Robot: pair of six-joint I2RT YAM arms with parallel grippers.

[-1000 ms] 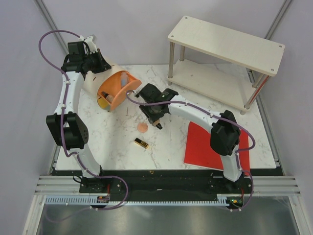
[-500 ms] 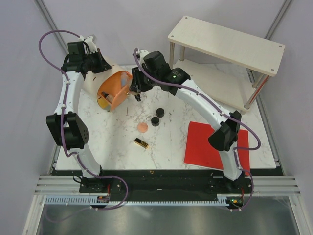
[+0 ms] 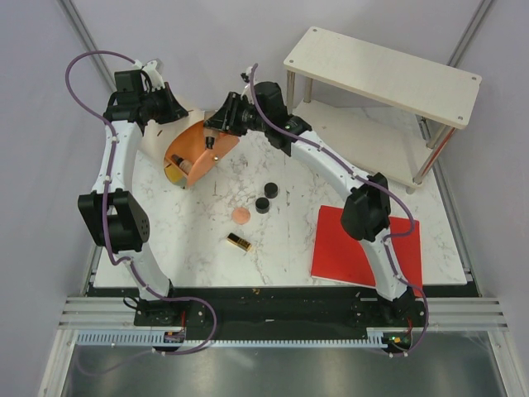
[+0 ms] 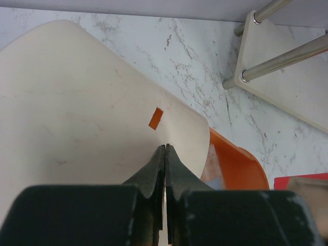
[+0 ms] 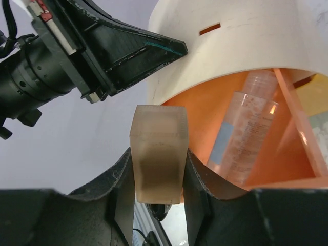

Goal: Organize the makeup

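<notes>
My left gripper (image 3: 168,108) is shut and empty against the cream lid (image 4: 77,102) of the orange case (image 3: 192,150) and holds it open; in the left wrist view its fingers (image 4: 165,147) are against the lid's outer face. My right gripper (image 3: 212,135) is shut on a beige foundation tube (image 5: 158,159) at the case's opening. A clear pinkish bottle (image 5: 246,133) lies inside the case. Another tube (image 3: 183,165) shows in the case. Two black compacts (image 3: 271,189) (image 3: 262,204), the peach puff (image 3: 240,215) and the gold-and-black lipstick (image 3: 239,241) lie on the table.
A flat red sheet (image 3: 364,244) lies at the front right. A two-tier wooden shelf (image 3: 388,74) on metal legs stands at the back right. The marble table (image 3: 190,240) ends at a black rail in front.
My right arm has lifted from the table's middle with the tube and swung back-left to the case's opening, uncovering the two compacts. The left arm has not moved.
</notes>
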